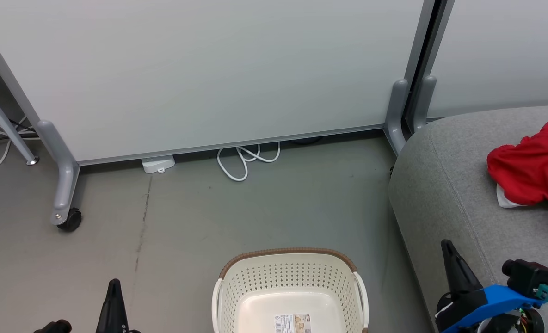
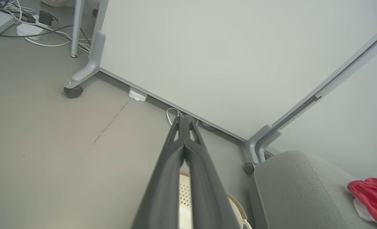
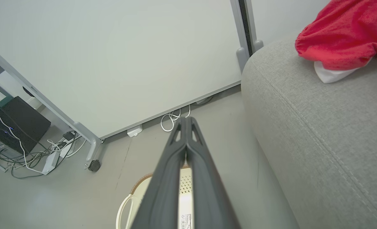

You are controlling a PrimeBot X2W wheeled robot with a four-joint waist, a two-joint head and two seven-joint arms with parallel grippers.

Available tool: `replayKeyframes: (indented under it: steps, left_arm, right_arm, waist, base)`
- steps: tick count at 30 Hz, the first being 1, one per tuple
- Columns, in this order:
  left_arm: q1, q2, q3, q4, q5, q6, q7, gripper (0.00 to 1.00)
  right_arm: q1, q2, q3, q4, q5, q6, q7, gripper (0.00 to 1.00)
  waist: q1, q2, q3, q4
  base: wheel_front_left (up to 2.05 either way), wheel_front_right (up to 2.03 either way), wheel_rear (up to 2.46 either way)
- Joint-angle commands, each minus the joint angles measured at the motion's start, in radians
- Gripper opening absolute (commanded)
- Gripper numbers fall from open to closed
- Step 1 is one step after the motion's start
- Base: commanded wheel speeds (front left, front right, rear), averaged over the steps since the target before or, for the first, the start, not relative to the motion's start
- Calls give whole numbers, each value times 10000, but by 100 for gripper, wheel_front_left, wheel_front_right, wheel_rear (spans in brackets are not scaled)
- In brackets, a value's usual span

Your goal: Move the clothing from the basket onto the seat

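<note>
The cream-white basket [image 1: 290, 291] with a brown rim stands on the floor at the bottom middle, showing only its bare bottom and a sticker. Red clothing [image 1: 535, 169] with white trim lies heaped on the grey seat [image 1: 445, 185] at the right. The same clothing [image 3: 341, 35] appears at the top right of the right wrist view, on the seat [image 3: 318, 127]. My left gripper [image 2: 184, 118] is shut with nothing in it, above the floor left of the basket. My right gripper [image 3: 186, 119] is also shut and holds nothing, low beside the seat's front edge [image 1: 447, 247].
A white partition panel on grey wheeled feet [image 1: 65, 203] stands behind the basket. A white cable [image 1: 243, 162] and a small white box [image 1: 158, 164] lie at its base. More cables and a power strip [image 3: 50, 159] lie at the left.
</note>
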Motion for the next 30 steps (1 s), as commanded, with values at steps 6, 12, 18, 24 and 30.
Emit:
replayKeyframes:
  steps: [6,12,18,24,30]
  left_arm:
    - [-498,100,92,-210,-1181,-7,308,0]
    - [-685,111,145,-237,-2141,-9,572,0]
    - [-832,117,187,-255,-2908,-11,781,0]
    - [-940,122,219,-270,-3506,-12,946,0]
    - [-1099,127,258,-290,-4293,-14,1174,0]
  right_arm:
    - [-252,-44,-82,-251,1383,0,210,0]
    - [-291,-50,-134,-310,2498,1,374,0]
    - [-322,-55,-176,-356,3387,1,505,0]
    - [-342,-59,-211,-390,4086,1,610,0]
    - [-372,-64,-254,-433,5003,1,752,0]
  waist:
    - [-1,-1,10,-7]
    - [-1,-1,20,-14]
    - [-1,-1,28,-20]
    - [-1,-1,35,-25]
    - [-1,-1,45,-32]
  base:
    - [0,0,0]
    - [0,0,0]
    - [0,0,0]
    - [0,0,0]
    - [0,0,0]
